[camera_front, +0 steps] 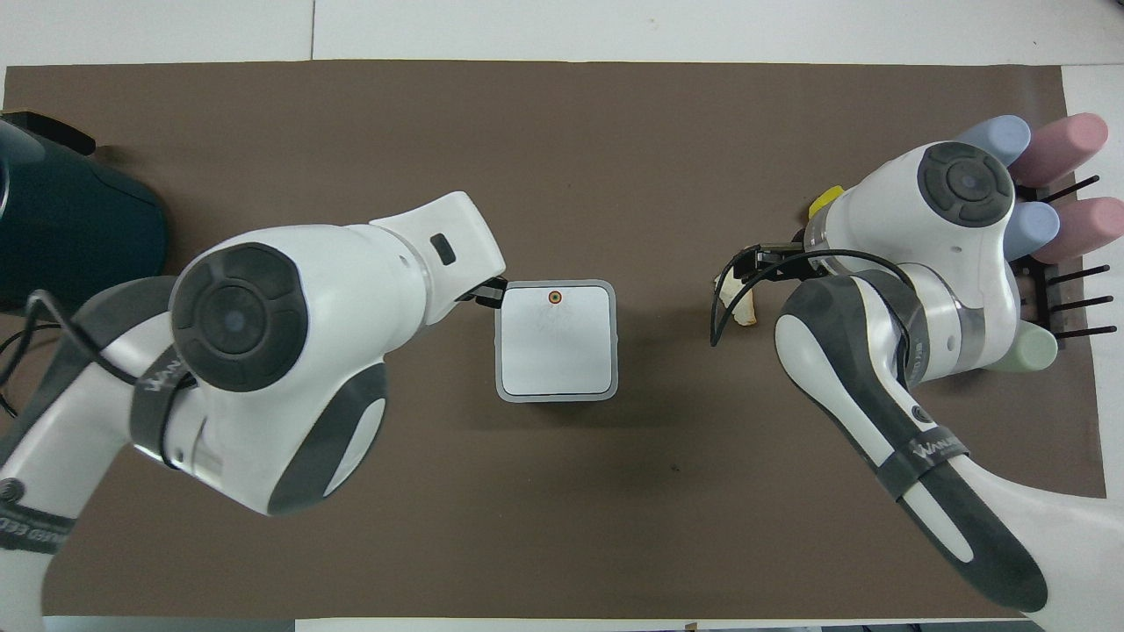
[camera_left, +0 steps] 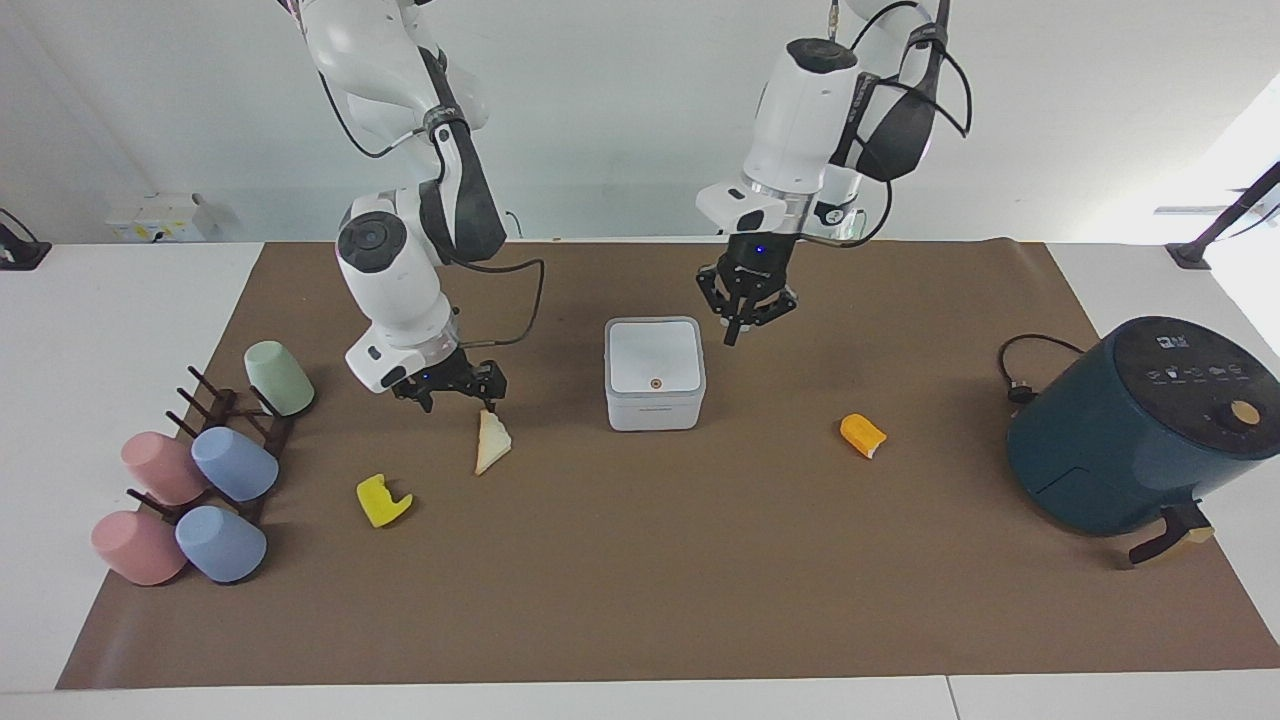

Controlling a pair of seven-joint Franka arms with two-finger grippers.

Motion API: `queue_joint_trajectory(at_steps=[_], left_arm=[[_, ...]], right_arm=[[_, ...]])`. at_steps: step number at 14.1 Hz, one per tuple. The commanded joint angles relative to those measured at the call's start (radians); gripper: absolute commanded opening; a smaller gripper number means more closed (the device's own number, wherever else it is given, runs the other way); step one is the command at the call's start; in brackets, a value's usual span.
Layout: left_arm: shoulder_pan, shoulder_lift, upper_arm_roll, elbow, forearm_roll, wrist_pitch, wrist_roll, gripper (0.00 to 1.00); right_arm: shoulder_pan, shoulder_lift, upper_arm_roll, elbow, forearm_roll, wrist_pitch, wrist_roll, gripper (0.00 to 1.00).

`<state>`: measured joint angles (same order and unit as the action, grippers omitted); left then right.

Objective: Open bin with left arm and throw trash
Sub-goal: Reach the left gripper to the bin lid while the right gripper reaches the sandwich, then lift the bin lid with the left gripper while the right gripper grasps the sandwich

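The white bin (camera_left: 654, 395) (camera_front: 556, 351) stands mid-table with its lid down and its brass button (camera_left: 656, 382) (camera_front: 554, 297) showing. My left gripper (camera_left: 733, 336) (camera_front: 488, 294) hangs shut and empty just above the bin's corner toward the left arm's end. My right gripper (camera_left: 460, 398) (camera_front: 762, 259) is open, low over the tip of the pale bread wedge (camera_left: 492, 443) (camera_front: 745, 309), which lies on the mat. The yellow chunk (camera_left: 382, 500) (camera_front: 824, 201) and the orange chunk (camera_left: 862, 436) also lie on the mat; the left arm hides the orange one in the overhead view.
A dark teal air fryer (camera_left: 1140, 430) (camera_front: 70, 237) with a black cord (camera_left: 1030, 350) stands at the left arm's end. Several pastel cups on a dark rack (camera_left: 215, 415) (camera_front: 1054, 158) sit at the right arm's end. A brown mat (camera_left: 650, 580) covers the table.
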<state>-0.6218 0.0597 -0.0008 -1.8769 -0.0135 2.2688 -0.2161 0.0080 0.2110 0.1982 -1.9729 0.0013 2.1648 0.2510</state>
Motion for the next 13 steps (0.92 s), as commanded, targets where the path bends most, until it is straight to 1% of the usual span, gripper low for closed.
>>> queue_joint_trajectory(at_steps=[1, 4, 6, 7, 8, 9, 11, 13], left_arm=[[-0.07, 0.092, 0.019, -0.002, 0.018, 0.103, -0.069, 0.0], [-0.085, 0.153, 0.019, -0.002, 0.018, 0.164, -0.071, 0.0], [-0.093, 0.178, 0.018, -0.005, 0.018, 0.176, -0.071, 0.0], [-0.095, 0.178, 0.018, -0.019, 0.018, 0.176, -0.069, 0.0], [-0.093, 0.178, 0.018, -0.031, 0.018, 0.181, -0.069, 0.0], [-0.095, 0.177, 0.018, -0.047, 0.018, 0.181, -0.071, 0.0], [-0.107, 0.17, 0.019, -0.039, 0.018, 0.155, -0.072, 0.0], [-0.108, 0.145, 0.019, -0.038, 0.018, 0.092, -0.072, 0.0]], right_arm=[[-0.01, 0.007, 0.033, -0.073, 0.023, 0.102, 0.011, 1.0], [-0.008, 0.056, 0.033, -0.067, 0.022, 0.176, 0.005, 0.96], [-0.005, 0.085, 0.033, -0.067, 0.02, 0.216, -0.013, 0.89], [-0.005, 0.085, 0.033, -0.067, 0.022, 0.214, -0.047, 0.79], [-0.005, 0.084, 0.033, -0.072, 0.022, 0.214, -0.07, 0.66], [-0.003, 0.082, 0.033, -0.076, 0.022, 0.213, -0.073, 0.6], [-0.003, 0.081, 0.033, -0.096, 0.02, 0.216, -0.075, 0.59], [-0.002, 0.079, 0.035, -0.112, 0.02, 0.221, -0.076, 0.59]])
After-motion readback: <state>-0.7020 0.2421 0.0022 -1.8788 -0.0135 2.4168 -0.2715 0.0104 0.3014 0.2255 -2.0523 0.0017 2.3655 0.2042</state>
